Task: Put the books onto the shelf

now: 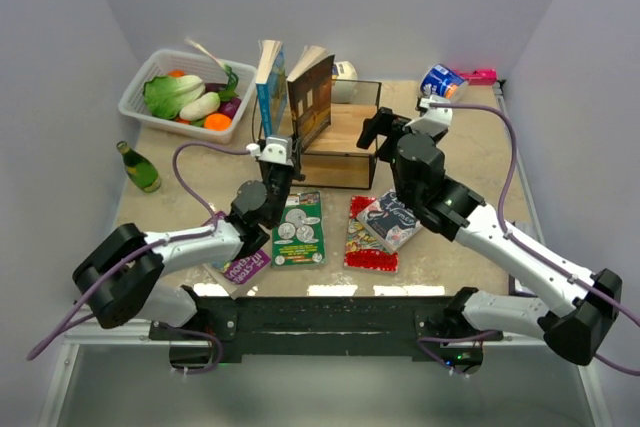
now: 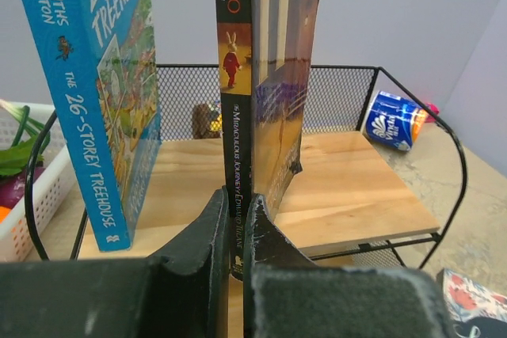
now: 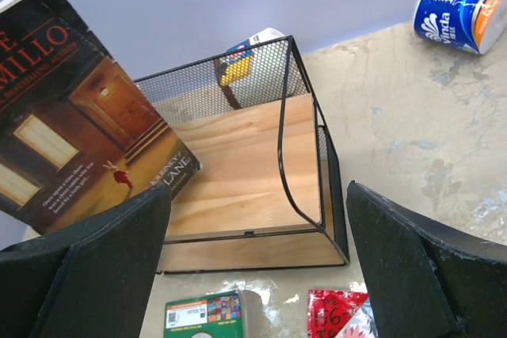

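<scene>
From above, the shelf (image 1: 345, 152) sits at the middle back of the table (image 1: 480, 177). A blue book (image 1: 269, 87) stands upright at its left end, and just beside it a brown book (image 1: 312, 97) stands too, pinched at the bottom by the left gripper (image 1: 278, 159). The right gripper (image 1: 374, 129) hangs by the shelf's right side. Four more lie flat in front: a green book (image 1: 298, 230), a red book (image 1: 366, 242) with a dark grey book (image 1: 392, 219) partly over it, and a purple book (image 1: 243, 269) half under the left arm. A white basket (image 1: 135, 107) and a green bottle (image 1: 140, 167) are off to the left.

From the left wrist, the fingers (image 2: 207, 231) are clamped on the foot of the brown book's spine at the front edge of the top board (whether it rests there I cannot tell). The blue book leans slightly on the board.

From the right wrist, the jaws are spread wide with nothing between them. The shelf's wooden board lies beyond, with a blue packet (image 3: 459, 7) far right.
</scene>
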